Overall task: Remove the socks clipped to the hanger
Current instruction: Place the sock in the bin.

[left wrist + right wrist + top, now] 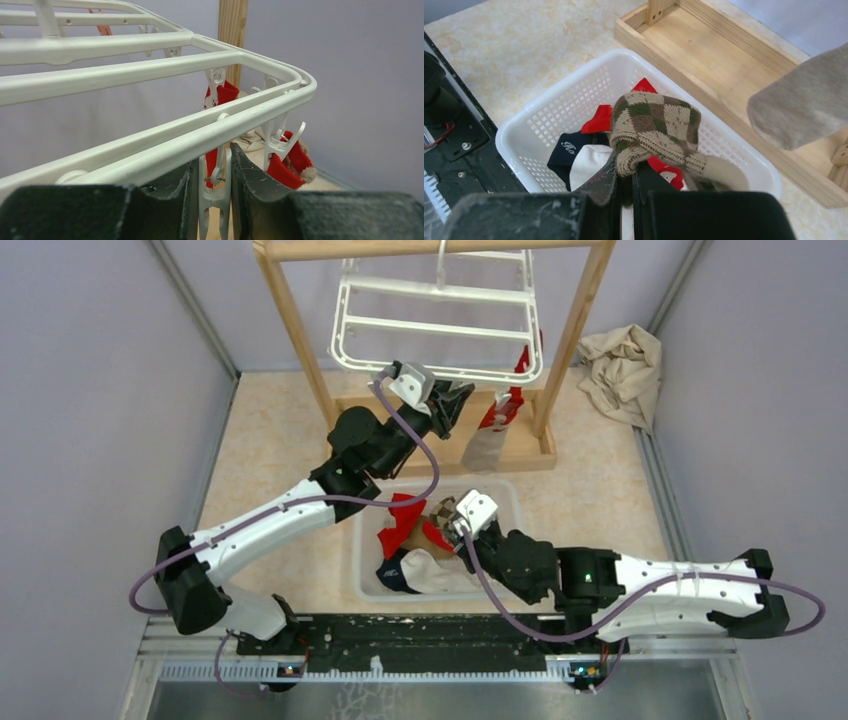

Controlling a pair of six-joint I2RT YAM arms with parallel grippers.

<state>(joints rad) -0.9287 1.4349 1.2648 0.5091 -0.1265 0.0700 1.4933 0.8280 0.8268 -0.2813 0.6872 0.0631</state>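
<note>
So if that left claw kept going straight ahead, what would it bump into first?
The white clip sitting between its fingers; beyond that, probably the red sock, though depth is unclear.

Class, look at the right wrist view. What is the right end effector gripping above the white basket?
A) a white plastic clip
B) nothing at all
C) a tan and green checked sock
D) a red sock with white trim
C: the right end effector is shut on the tan and green checked sock, held over the white basket.
</note>
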